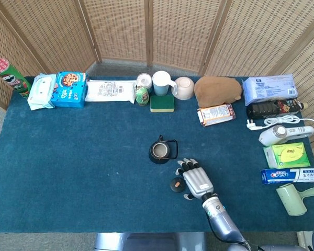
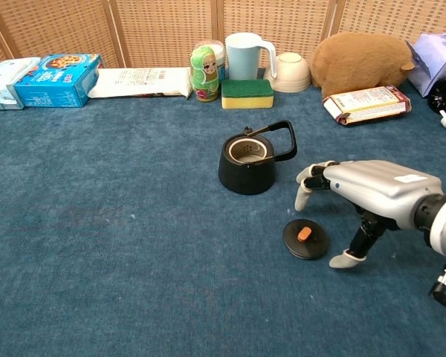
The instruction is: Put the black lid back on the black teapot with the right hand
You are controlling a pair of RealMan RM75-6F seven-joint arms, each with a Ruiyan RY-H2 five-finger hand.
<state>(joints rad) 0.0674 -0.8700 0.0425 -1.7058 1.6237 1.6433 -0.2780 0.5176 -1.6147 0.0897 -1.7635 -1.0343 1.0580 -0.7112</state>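
The black teapot (image 1: 160, 151) (image 2: 247, 163) stands uncovered near the table's middle, its handle tipped to the right. The black lid (image 1: 177, 184) (image 2: 305, 239), round with an orange knob, lies flat on the blue cloth in front of the pot and slightly right. My right hand (image 1: 195, 179) (image 2: 360, 192) hovers palm down just right of the lid, fingers spread and pointing toward the pot, thumb hanging down beside the lid's right edge. It holds nothing. The left hand appears in neither view.
Along the far edge stand a green doll (image 2: 204, 74), a mug (image 2: 244, 55), a sponge (image 2: 247, 93), a bowl (image 2: 291, 71) and a brown plush (image 2: 360, 62). A snack packet (image 2: 366, 104) lies right of the pot. Boxes, toothpaste (image 1: 291, 175) and tools line the right side.
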